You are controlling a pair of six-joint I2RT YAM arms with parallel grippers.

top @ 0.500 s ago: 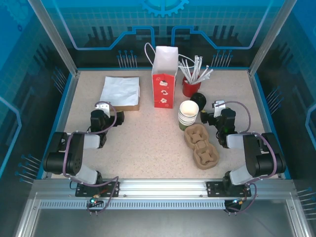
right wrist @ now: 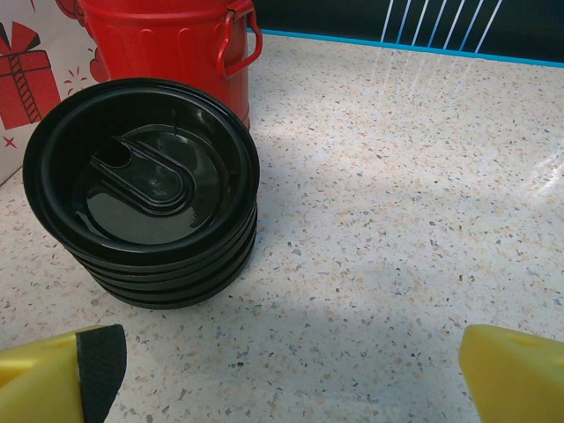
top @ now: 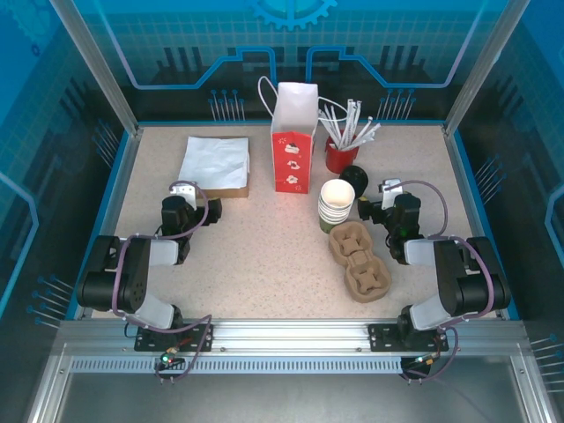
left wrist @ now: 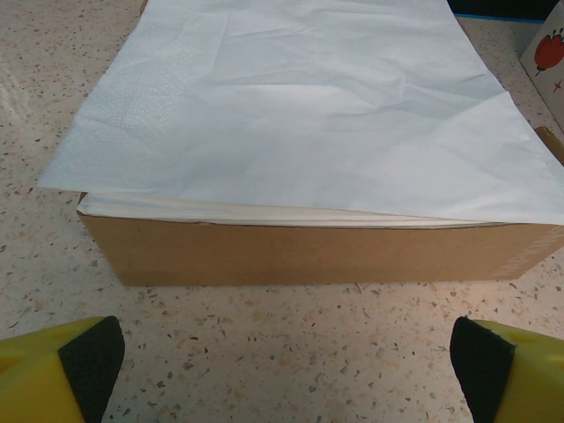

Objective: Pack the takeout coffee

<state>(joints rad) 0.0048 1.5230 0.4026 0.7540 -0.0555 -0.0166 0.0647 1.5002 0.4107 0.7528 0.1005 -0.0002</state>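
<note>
Nearest to the bases, both arms lie folded low on the tabletop (top: 264, 256). From above, the fingers are hard to make out under the wrists.

In the left wrist view, the left tool (left wrist: 273, 357) is spread wide and holds nothing. Only the yellow fingertips (left wrist: 88, 361) with their black pads show, cut off at the lower corners. Just ahead of it lies a flat cardboard box (left wrist: 308, 251), and its right end runs out of the frame. White napkins (left wrist: 300, 115) cover its top and hang over the edge, so what is inside is hidden.

The right tool (right wrist: 291, 374) is also wide open and empty, with its fingers cropped at the bottom corners. In front of it stands a pile of black lids (right wrist: 145, 189). Their exact count is hard to tell.

To the left of the right arm lies a brown pulp carrier (top: 359, 262). Just behind it, and touching it or nearly so, stands a stack of cups (top: 335, 218), cream-white with green bands. The takeout coffee cup I can place only as the uppermost cup (top: 337, 194) of this stack, with its mouth open upward. I cannot separate it clearly from the cups below.

Behind the lids stands a red bucket (right wrist: 167, 40), whose top is cut off in the right wrist view. From above, white sticks (top: 351, 123) rise from it. Beside it to the left, the red paper bag (top: 293, 154) stands upright and open.
</note>
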